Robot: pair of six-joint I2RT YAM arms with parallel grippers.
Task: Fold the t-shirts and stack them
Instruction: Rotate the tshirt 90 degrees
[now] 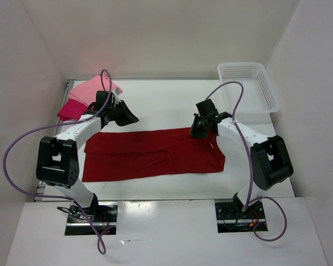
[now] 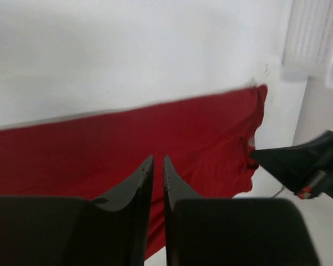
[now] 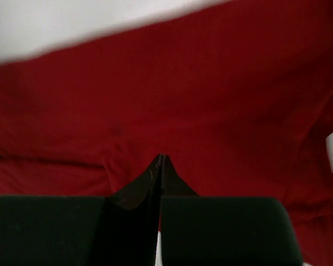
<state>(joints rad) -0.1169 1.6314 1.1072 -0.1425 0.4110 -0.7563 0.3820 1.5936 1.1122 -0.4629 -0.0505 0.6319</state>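
1. Dark maroon t-shirt (image 1: 152, 154): lies flat as a long band across the middle of the surface (image 1: 166, 102). It runs sideways to both arms, so each arm can reach one end. It appears part-folded, with further folds yet to make.
2. Left gripper (image 2: 158, 162): hangs just beyond the shirt's far edge, toward its left end. The jaws are drawn to a thin slit with nothing between them, so it holds no cloth.
3. Right gripper (image 3: 160, 159): sits low over the shirt's right part, near the far edge. The jaws are pressed together, and no cloth shows pinched between them.
4. Light pink t-shirt (image 1: 94, 87) and crimson-magenta t-shirt (image 1: 71, 110): overlap at the far left corner, apart from the working area. Whether this is the finished stack or a waiting pile cannot be told.
5. White mesh basket (image 1: 250, 86): stands at the far right corner, well apart from the maroon shirt.
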